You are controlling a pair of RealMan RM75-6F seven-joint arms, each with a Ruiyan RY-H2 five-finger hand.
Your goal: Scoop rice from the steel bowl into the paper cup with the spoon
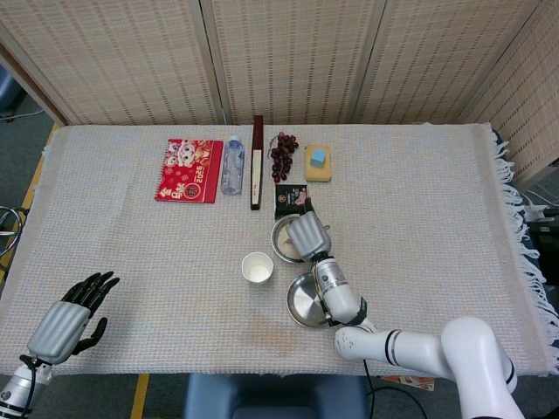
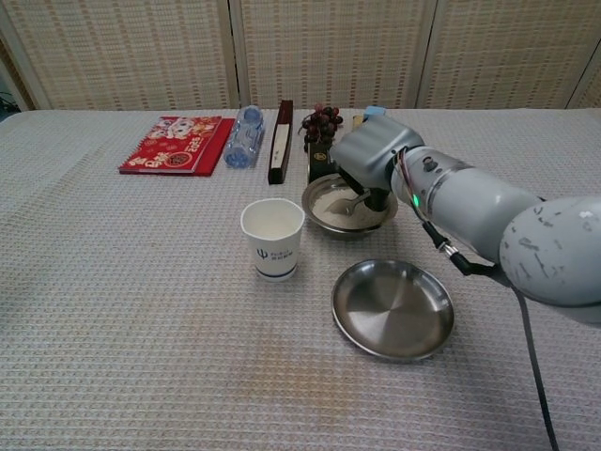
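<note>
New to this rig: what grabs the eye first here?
The right hand at mid-table, holding a spoon dipped into the rice in the steel bowl. Just left of the bowl stands a paper cup, with an empty steel plate nearer the robot. The left hand rests open at the near-left edge.

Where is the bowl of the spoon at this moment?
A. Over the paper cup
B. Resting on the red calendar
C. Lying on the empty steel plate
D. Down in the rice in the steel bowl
D: in the chest view the right hand holds the spoon with its tip dipped into the rice inside the steel bowl, beside the paper cup.
</note>
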